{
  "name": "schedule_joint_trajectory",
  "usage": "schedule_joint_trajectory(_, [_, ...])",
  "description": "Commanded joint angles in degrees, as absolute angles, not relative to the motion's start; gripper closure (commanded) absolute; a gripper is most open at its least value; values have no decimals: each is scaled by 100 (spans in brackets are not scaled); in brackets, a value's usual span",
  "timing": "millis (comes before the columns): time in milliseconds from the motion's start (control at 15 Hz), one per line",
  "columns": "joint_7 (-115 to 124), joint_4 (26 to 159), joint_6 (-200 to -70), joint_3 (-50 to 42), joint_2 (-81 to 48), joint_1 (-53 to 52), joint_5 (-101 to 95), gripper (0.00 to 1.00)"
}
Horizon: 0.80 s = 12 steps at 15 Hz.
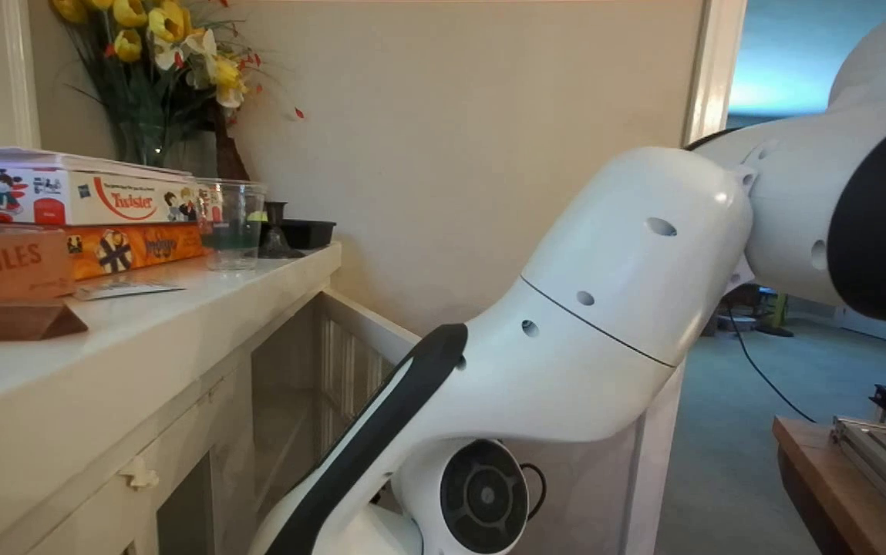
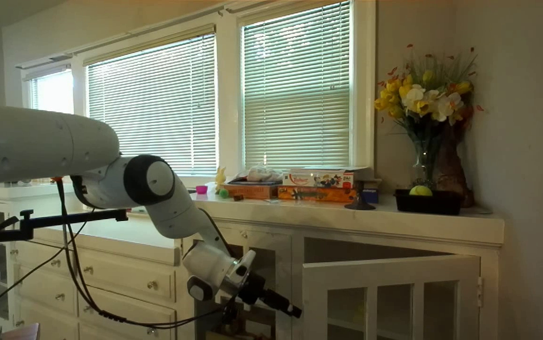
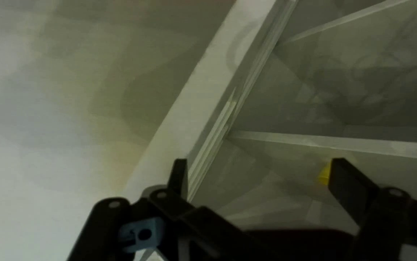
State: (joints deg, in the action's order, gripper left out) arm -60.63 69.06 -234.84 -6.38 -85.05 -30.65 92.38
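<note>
My gripper (image 3: 259, 168) stands open in the wrist view, its black fingers (image 3: 350, 188) wide apart with nothing held. Beyond them shows the dim inside of a white cabinet with a shelf edge (image 3: 357, 145). A small yellow object (image 3: 323, 175) lies in there, partly hidden behind a fingertip. The left finger overlaps a pale frame post (image 3: 190, 108) in that view. In an exterior view the gripper (image 2: 296, 311) points mostly sideways toward the free edge of the open cabinet door (image 2: 314, 288); whether they touch I cannot tell. The arm in an exterior view hides the gripper.
Above the cabinet, the countertop (image 2: 394, 215) carries game boxes (image 2: 318, 186), a black tray (image 2: 427, 204) with a green ball (image 2: 421, 190), and a flower vase (image 2: 423, 165). A clear cup (image 1: 233, 231) stands near its edge. Cables (image 2: 134, 323) hang by the arm.
</note>
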Motion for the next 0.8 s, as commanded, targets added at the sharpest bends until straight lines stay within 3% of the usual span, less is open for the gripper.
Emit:
schedule_joint_trajectory(0, [-5422, 7288, -24166, 133, -8487, -2574, 8738, 0])
schedule_joint_trajectory(733, [-5253, 7445, -24220, 665, -8493, -2054, 8115, 0])
